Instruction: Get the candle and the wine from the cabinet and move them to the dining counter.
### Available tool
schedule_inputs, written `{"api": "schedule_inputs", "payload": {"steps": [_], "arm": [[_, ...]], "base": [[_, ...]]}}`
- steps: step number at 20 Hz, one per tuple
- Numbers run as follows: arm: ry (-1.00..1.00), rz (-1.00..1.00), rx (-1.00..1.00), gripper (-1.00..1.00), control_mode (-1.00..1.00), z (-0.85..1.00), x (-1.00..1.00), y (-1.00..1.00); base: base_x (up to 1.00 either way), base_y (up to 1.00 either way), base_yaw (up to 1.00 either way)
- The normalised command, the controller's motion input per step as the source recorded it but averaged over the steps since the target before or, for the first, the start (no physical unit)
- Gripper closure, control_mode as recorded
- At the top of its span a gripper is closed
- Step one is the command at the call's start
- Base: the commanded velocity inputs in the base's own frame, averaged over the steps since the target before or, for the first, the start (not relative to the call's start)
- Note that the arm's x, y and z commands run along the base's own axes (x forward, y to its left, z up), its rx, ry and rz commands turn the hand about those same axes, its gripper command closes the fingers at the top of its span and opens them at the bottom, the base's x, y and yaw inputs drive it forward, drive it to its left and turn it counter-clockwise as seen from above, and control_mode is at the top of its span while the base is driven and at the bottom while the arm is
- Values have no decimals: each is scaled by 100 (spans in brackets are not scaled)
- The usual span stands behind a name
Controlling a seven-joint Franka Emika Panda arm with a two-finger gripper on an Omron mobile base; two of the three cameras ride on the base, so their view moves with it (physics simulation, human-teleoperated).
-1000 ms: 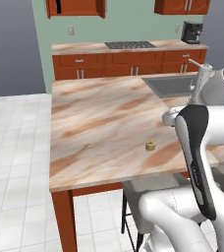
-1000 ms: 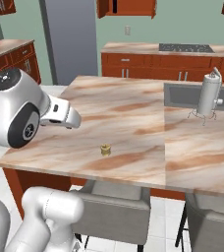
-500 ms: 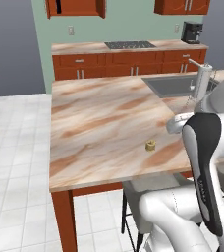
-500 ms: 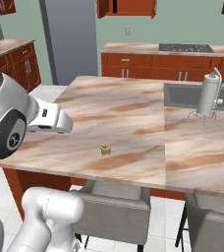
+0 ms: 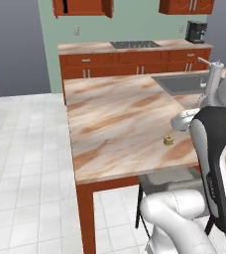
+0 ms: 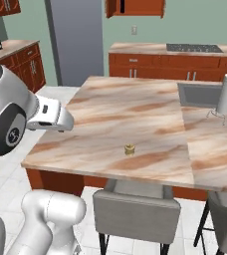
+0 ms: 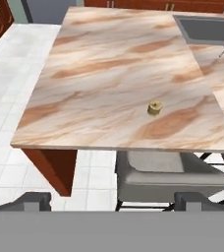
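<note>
The candle point(image 5: 168, 140) is being left standing on the dining counter point(image 5: 110, 119), near its front edge and well apart from the sink point(image 5: 184, 82); it is also being seen on the counter top in the right base view point(image 6: 129, 148) and the hand view point(image 7: 154, 108). The gripper point(image 7: 112, 199) is being held back from the counter with its fingertips point(image 7: 33, 199) spread wide apart and nothing between them. The cabinet point(image 5: 83, 7) is being shown on the far wall.
</note>
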Motion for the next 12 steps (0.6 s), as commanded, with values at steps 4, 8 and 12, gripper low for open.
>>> {"api": "schedule_inputs", "payload": {"steps": [4,8,12], "arm": [[0,0,0,-100,100,0,0,0],[0,0,0,-100,100,0,0,0],[0,0,0,-100,100,0,0,0]], "base": [[-24,100,-3],[-4,100,0],[0,100,0]]}}
